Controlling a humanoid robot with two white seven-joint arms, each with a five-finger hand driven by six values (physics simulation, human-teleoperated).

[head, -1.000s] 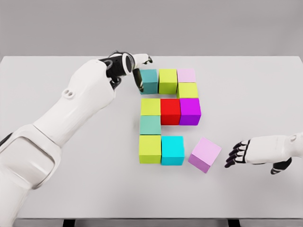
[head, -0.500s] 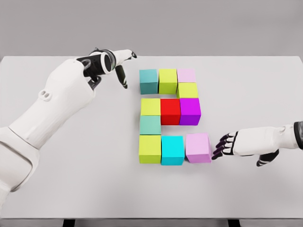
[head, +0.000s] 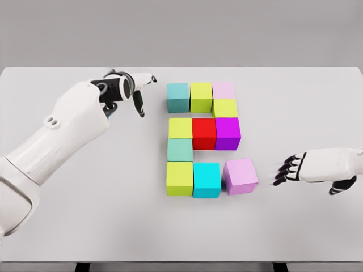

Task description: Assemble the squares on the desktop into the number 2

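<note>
Nearly there, by the look of it: the coloured squares already read as a 2, and the one piece out of true is the pale pink square (head: pixel 240 175) at the end of the bottom row. It sits just left of the right hand (head: pixel 292 170), apart from the fingertips, its near edge against the cyan square (head: pixel 206 179) but turned a little, so its far corner swings out of line and a thin wedge of worktop (head: pixel 317 113) shows beside it.

The right hand is released, fingers spread and holding nothing, pointing toward the pink square. The left hand (head: pixel 136 90) hovers just to the left of the teal top-row square (head: pixel 178 97), also unclenched and empty, clear of the figure.

To finish cleanly, I judge the step is a squaring nudge, not a grasp. The right hand should meet the face nearest it flat, with several fingertips together, aiming at the corner that sticks out toward it. A push at one point elsewhere would likely spin the block further. The stroke should be short and slow, stopping once the pink square lies flush with the cyan one; pushing on risks shunting the cyan and lime (head: pixel 180 178) squares along the row and spoiling the base.
</note>
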